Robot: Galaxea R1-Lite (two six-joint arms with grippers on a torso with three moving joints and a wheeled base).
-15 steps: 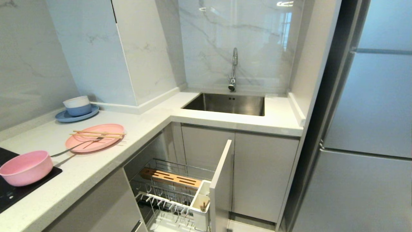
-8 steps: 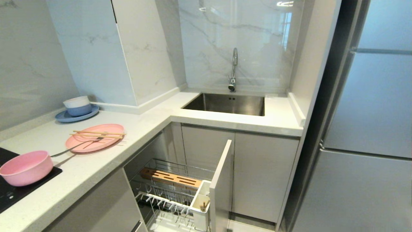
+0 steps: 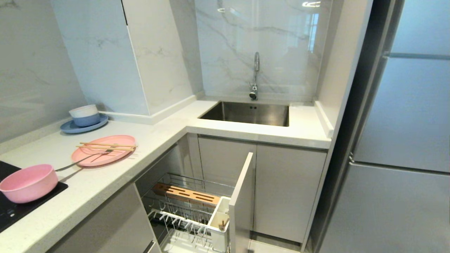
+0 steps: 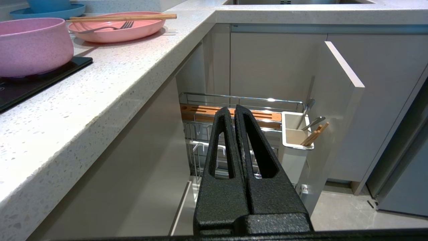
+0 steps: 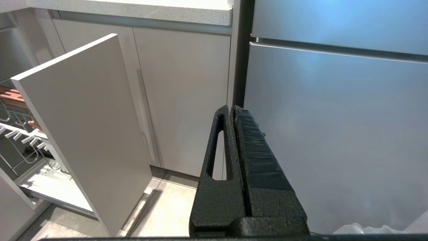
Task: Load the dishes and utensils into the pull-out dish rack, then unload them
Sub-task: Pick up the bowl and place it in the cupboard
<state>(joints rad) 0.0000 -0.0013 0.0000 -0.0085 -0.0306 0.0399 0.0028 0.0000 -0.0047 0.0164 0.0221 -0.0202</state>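
A: What's where, relative to the fingers?

B: Left gripper (image 4: 235,110): two black fingers (image 4: 223,134) pressed together, holding nothing. It hangs low in front of the cabinets, pointing at the pull-out dish rack (image 4: 234,110), which is pulled out and lies just beyond the fingertips. Wooden slotted strip (image 4: 200,112) runs across the rack's back, behind the tips.

A: And the utensil cup?

B: White cup (image 4: 294,140) sits w/ its rim beside the tips, on the rack's end nearest the grey cabinet front (image 4: 337,100). A few wooden sticks and metal handles poke out of it.

A: Dishes?

B: All on the counter (image 3: 147,140), up above finger level and off toward the cooktop side. Pink bowl (image 3: 28,182) stands on the black cooktop (image 3: 10,211). Pink plate (image 3: 103,149) is farther along, apart from the bowl. Chopsticks (image 3: 107,146) lie across the plate; fork (image 3: 84,160) rests w/ tines on the plate, handle out toward the bowl. Blue plate w/ stacked bowls (image 3: 84,119) is further back by the wall.

A: Right side?

B: Right gripper (image 5: 234,110): fingers together too, empty, parked low, pointing at the seam btwn the grey double-door cabinet (image 5: 184,93) and the fridge (image 5: 334,134). Tap shows in the head view only; neither arm appears there.
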